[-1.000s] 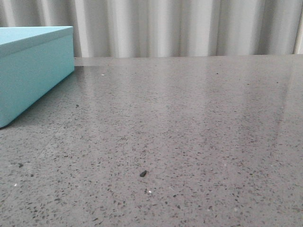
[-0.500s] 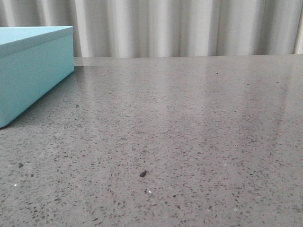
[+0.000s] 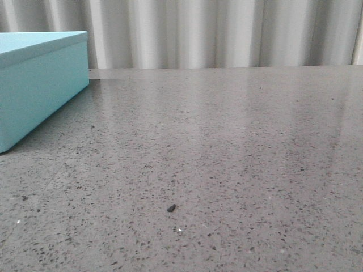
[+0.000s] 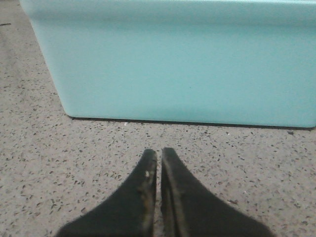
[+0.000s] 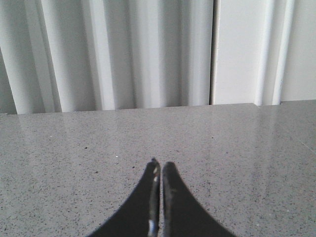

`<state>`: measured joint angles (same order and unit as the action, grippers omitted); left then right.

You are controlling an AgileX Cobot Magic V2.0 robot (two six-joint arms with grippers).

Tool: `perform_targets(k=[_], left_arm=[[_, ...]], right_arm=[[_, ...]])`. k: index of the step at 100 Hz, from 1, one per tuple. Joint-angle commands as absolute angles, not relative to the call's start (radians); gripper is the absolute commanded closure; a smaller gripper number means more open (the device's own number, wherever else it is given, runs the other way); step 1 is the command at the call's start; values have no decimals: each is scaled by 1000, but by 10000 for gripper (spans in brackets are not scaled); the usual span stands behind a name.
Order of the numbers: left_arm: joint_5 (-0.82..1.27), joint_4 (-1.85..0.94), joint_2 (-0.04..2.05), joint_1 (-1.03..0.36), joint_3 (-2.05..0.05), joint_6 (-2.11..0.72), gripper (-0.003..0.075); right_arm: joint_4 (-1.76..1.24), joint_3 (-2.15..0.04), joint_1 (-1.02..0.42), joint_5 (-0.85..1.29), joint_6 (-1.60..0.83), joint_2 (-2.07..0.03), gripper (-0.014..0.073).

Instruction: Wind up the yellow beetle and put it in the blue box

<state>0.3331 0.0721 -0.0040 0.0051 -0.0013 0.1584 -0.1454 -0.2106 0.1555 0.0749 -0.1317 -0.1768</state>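
Observation:
The blue box (image 3: 39, 85) stands at the far left of the table, its lid on. In the left wrist view its plain turquoise side (image 4: 182, 64) fills the upper half of the picture a short way ahead of my left gripper (image 4: 159, 153), which is shut with nothing in it and low over the table. My right gripper (image 5: 160, 165) is also shut and empty, over bare table facing the curtain. The yellow beetle is out of view in every frame. Neither gripper shows in the front view.
A speckled grey stone table (image 3: 227, 147) runs back to a pale pleated curtain (image 3: 215, 34). A small dark speck (image 3: 171, 208) lies on the table near the front.

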Motion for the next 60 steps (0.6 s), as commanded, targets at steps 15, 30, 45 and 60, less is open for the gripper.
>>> perform_targets(k=[15, 30, 45, 60], left_arm=[[285, 66, -36, 8, 27, 170, 741], [285, 66, -36, 8, 27, 170, 741], [285, 66, -36, 8, 27, 170, 741], [285, 66, -36, 8, 27, 170, 741]], right_arm=[[-135, -187, 152, -76, -141, -187, 655], [-135, -87, 152, -188, -121, -171, 655], [-135, 3, 152, -196, -89, -87, 655], [-131, 30, 150, -115, -61, -59, 655]])
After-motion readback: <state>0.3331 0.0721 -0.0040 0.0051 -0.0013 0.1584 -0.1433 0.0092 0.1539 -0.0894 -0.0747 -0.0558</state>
